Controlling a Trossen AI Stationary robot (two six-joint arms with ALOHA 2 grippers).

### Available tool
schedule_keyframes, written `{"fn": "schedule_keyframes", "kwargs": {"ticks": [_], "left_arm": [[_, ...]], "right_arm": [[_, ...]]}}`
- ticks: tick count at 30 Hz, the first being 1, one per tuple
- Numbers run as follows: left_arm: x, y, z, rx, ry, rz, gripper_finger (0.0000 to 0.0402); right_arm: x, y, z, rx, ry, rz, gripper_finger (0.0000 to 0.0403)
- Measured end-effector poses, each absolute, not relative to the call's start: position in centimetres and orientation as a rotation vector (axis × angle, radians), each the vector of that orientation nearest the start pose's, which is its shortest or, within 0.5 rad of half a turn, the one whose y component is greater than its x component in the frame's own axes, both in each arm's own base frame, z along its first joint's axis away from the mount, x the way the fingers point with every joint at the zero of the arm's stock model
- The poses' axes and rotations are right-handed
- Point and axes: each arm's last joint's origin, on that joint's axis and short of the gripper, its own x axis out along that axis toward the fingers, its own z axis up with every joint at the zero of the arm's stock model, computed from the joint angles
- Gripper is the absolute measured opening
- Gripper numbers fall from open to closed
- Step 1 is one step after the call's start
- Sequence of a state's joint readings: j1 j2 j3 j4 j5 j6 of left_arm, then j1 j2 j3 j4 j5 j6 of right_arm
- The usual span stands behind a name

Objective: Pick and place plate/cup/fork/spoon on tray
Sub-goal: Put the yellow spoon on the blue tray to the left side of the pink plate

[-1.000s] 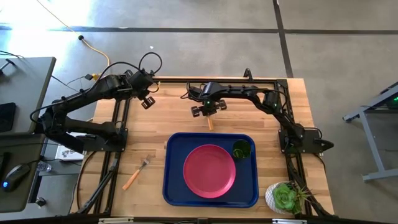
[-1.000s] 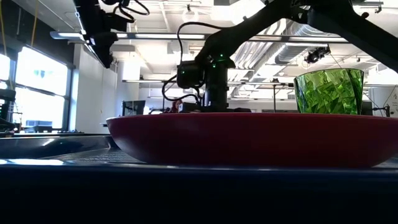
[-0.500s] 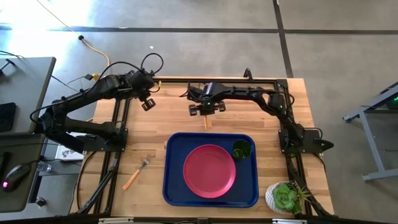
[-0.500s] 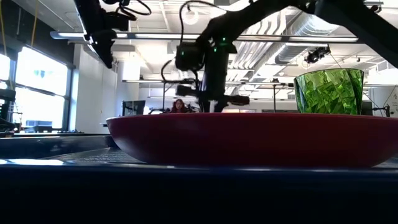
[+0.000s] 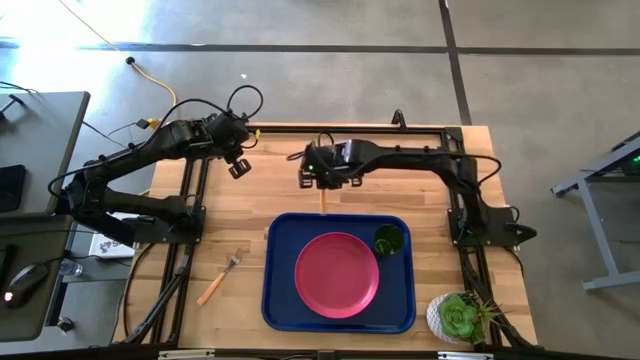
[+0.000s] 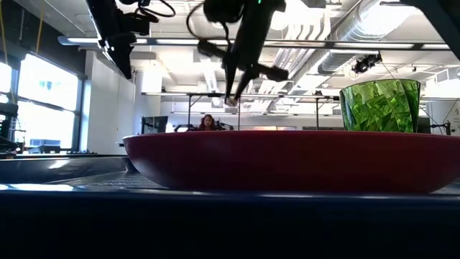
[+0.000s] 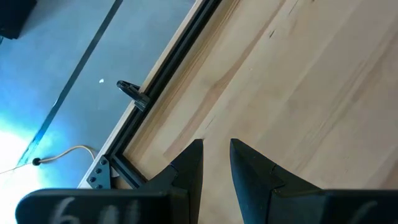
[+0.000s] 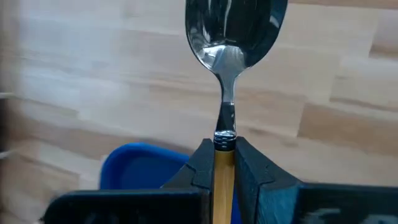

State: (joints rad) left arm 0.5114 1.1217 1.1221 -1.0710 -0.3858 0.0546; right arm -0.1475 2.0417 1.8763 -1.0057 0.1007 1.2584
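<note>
My right gripper (image 5: 324, 180) is behind the tray's far left corner, above the table, shut on the spoon (image 8: 231, 37), which has a silver bowl and a yellow-orange handle. The dark blue tray (image 5: 282, 290) lies at the near middle of the table. The pink-red plate (image 5: 337, 274) lies flat in it and the green cup (image 5: 388, 240) stands in its far right corner. The orange-handled fork (image 5: 218, 280) lies on the table left of the tray. My left gripper (image 5: 238, 165) hovers over the far left of the table, empty, its fingertips (image 7: 216, 163) nearly together. My right gripper pinches the spoon's yellow handle (image 8: 224, 163) between its two fingers, right behind the metal neck. The spoon runs across the fingertips, and its bowl (image 8: 235, 25) sticks out on the far side. The fingers point down, and the spoon (image 6: 231, 93) hangs clear of the table.
A green succulent in a white pot (image 5: 458, 318) stands at the near right corner, right of the tray. Black frame rails (image 5: 190, 200) run along the table's left, far and right sides. Bare wood shows between the fork and the left gripper.
My right gripper has risen from the table with the spoon and gone a little toward the table's left edge. The spoon, low by the table a second ago, now hangs lifted clear between the fingers.
</note>
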Motion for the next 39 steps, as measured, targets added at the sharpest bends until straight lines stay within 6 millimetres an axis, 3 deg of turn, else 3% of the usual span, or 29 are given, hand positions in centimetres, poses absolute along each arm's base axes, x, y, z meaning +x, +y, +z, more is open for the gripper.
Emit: {"fn": "schedule_keyframes", "kwargs": {"ticks": [10, 17, 24, 30, 39], "left_arm": [[16.5, 10.5, 31.8, -0.045, 1.114, 0.795, 0.0072], [16.4, 10.4, 31.7, -0.051, 1.136, 0.794, 0.0072], [15.5, 9.7, 31.2, -0.253, 1.197, 0.804, 0.0072], [15.9, 8.5, 30.9, -0.467, 1.188, 0.671, 0.0072], [16.9, 5.9, 30.9, -0.561, 1.186, 0.553, 0.0072]], "right_arm": [[42.4, -0.6, 29.6, 1.103, 0.785, -0.799, 0.0012], [42.7, 3.7, 30.5, 1.084, 0.72, -0.693, 0.0011], [42.5, 7.6, 31.1, 1.036, 0.651, -0.629, 0.0011], [41.0, 9.1, 33.3, 0.992, 0.56, -0.625, 0.0011], [38.1, 10.4, 37.1, 0.928, 0.447, -0.584, 0.0011]]}}
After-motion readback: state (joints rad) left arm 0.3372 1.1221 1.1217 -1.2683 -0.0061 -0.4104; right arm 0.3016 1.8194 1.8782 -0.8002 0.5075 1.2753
